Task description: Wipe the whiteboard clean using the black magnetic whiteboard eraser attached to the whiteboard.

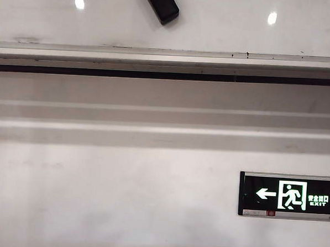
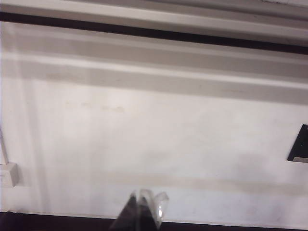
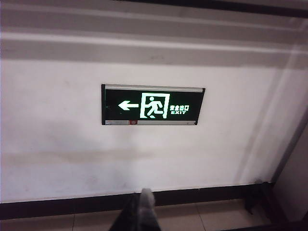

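**Both grippers closed and empty, low before the wall**

While the left gripper and right gripper sit pinched together holding nothing (each low before the wall), the black magnetic whiteboard eraser clings tilted to the whiteboard, above the exit sign.

The exterior view faces the wall squarely, whiteboard topmost. Both wrist cameras look lower along it, farther back. All three share the exit sign.

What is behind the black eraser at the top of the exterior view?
The whiteboard backs the black magnetic whiteboard eraser; the patch it covers is hidden. Left hand and right hand sit shut, low near the wall.
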Motion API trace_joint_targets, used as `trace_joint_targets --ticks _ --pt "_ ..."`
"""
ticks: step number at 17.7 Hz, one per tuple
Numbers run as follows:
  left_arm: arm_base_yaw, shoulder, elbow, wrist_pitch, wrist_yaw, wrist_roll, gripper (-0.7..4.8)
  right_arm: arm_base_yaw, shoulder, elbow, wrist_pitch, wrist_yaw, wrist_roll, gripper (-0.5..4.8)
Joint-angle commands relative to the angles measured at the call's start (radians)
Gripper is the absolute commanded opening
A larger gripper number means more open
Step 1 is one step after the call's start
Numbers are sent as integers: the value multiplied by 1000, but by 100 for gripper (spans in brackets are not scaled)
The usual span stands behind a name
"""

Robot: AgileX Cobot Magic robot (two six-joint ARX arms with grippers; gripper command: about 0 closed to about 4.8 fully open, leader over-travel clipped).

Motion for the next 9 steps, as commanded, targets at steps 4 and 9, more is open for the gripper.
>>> trace_joint_targets --ticks 4,9 --pt "0 -1 1 14 7 -3 -5 2 -2 6 21 -2 3 -6" --pt "0 0 128 -22 1 -113 -5 2 5 204 19 -1 34 -7"
